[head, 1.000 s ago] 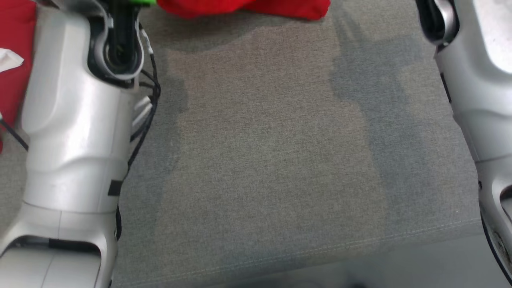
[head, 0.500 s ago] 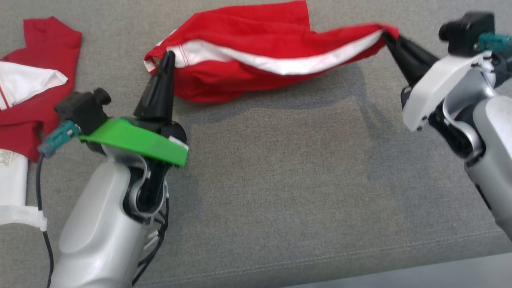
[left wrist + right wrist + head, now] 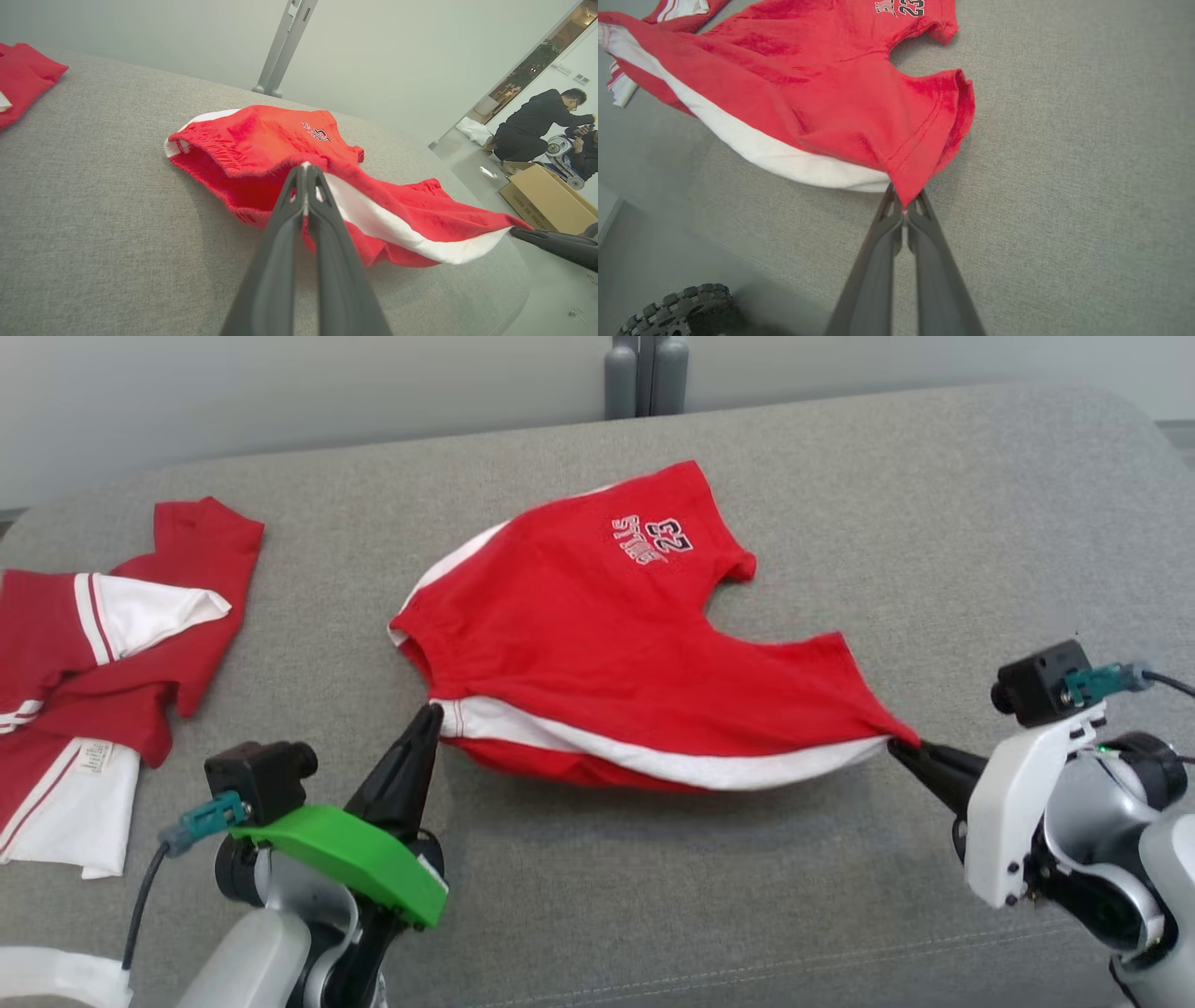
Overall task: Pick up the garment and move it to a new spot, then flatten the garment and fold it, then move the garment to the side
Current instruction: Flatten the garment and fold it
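Grey cushion (image 3: 653, 896) bears garment (image 3: 607, 644) stretched left-right, left gripper (image 3: 431, 714) and right gripper (image 3: 898, 747) clamping its ends.

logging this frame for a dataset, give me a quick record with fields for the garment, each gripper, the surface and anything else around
garment: red garment with a white stripe and a printed 23, far part lying on the surface, near edge stretched between the grippers
left gripper: shut on the white-striped edge at the garment's left end
right gripper: shut on the garment's right corner
surface: grey cushion
other: second garment, red and white, crumpled at far left, apart from the first
background: person crouched near a cardboard box
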